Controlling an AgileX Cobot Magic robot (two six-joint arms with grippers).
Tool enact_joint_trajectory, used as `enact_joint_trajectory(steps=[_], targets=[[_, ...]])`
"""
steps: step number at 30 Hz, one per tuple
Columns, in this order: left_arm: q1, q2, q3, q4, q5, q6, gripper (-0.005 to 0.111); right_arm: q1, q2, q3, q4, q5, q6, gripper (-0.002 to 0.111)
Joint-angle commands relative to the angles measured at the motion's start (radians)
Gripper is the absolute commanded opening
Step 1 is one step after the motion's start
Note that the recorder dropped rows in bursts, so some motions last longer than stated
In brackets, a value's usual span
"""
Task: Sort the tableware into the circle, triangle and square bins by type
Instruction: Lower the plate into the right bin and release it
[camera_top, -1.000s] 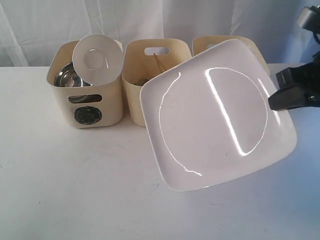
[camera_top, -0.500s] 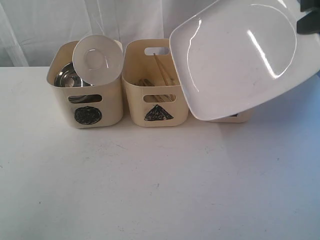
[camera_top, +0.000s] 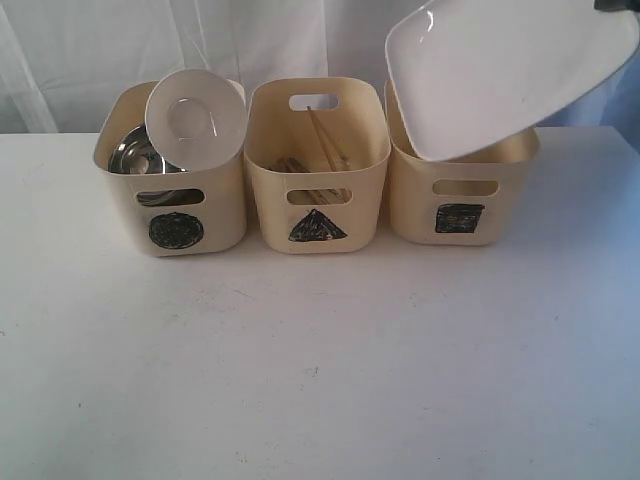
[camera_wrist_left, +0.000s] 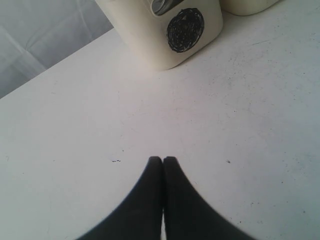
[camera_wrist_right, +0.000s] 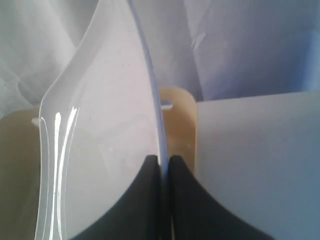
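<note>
White square plate (camera_top: 500, 70) tilted over square bin (camera_top: 462, 205), rim clamped edge-on in right hand (camera_wrist_right: 164, 161). Likely stiff, glossy, slippery, breakable; rim is the only purchase. Left hand (camera_wrist_left: 163, 161) closed, empty, above counter (camera_wrist_left: 225, 125).

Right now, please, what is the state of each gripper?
Left gripper: closed, holding nothing.
Right gripper: closed on the rim of the white square plate.

White tabletop (camera_top: 320, 380) with faint specks, pale draped curtain (camera_top: 80, 50) behind
</note>
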Motion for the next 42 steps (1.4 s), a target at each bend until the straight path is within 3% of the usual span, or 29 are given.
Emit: enact_joint_trajectory(steps=[1, 8, 24, 27, 32, 34, 39, 42], targets=[[-0.004, -0.005, 0.004, -0.003, -0.002, -0.002, 0.000, -0.005, 0.083, -0.122, 0.038, -0.130, 0.031, 0.000], [-0.004, -0.005, 0.004, -0.003, -0.002, -0.002, 0.000, -0.003, 0.183, -0.227, 0.016, -0.127, -0.012, 0.000], [-0.004, -0.005, 0.004, -0.003, -0.002, -0.002, 0.000, -0.001, 0.241, -0.227, -0.122, 0.010, -0.076, 0.000], [-0.004, -0.005, 0.004, -0.003, -0.002, -0.002, 0.000, -0.001, 0.241, -0.227, -0.122, 0.062, -0.119, 0.010], [-0.004, -0.005, 0.004, -0.003, -0.002, -0.002, 0.000, -0.001, 0.241, -0.227, -0.116, 0.071, -0.110, 0.045], [-0.004, -0.005, 0.004, -0.003, -0.002, -0.002, 0.000, -0.001, 0.241, -0.227, -0.103, 0.071, -0.110, 0.052], [-0.004, -0.005, 0.004, -0.003, -0.002, -0.002, 0.000, -0.001, 0.208, -0.227, -0.053, 0.109, -0.110, 0.050], [-0.004, -0.005, 0.004, -0.003, -0.002, -0.002, 0.000, -0.001, 0.163, -0.227, -0.050, 0.180, -0.110, 0.030]])
